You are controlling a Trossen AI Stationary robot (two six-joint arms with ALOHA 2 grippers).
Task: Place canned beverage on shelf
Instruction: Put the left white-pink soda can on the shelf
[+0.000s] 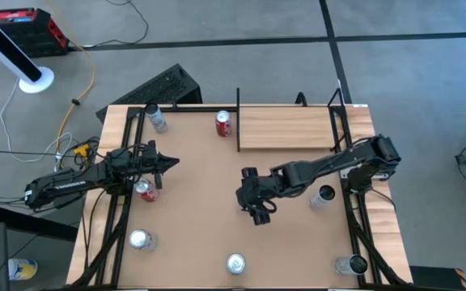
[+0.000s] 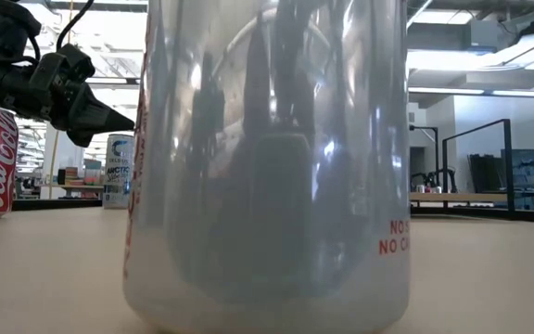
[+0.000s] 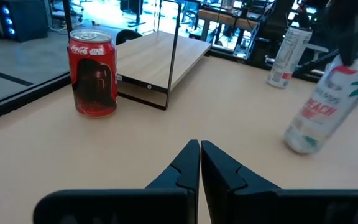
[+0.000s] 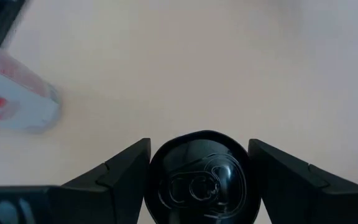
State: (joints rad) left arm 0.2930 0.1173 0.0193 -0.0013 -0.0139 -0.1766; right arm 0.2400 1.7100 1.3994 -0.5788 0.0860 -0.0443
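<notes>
The right gripper (image 1: 256,202) sits near the middle of the table, and its wrist view looks straight down on the black top of a can (image 4: 199,176) standing between its 2 spread fingers (image 4: 114,171); whether the pads already touch the can's sides I can't tell, though they look just apart. The shelf (image 1: 285,128) lies at the far edge, right of centre, with its thin black rail (image 1: 238,121) on the left end and a red cola can (image 1: 224,124) standing just beside that rail. The left gripper (image 1: 168,162) waits over the left side of the table with its fingertips pressed together, holding nothing. To my eye the step in hand is the grasp: I'd want the fingers to settle level around the can's middle and squeeze evenly before any lift, so it stays upright. The carry to the plank should then pass clear of the pale can (image 1: 324,196) standing near the right arm.
</notes>
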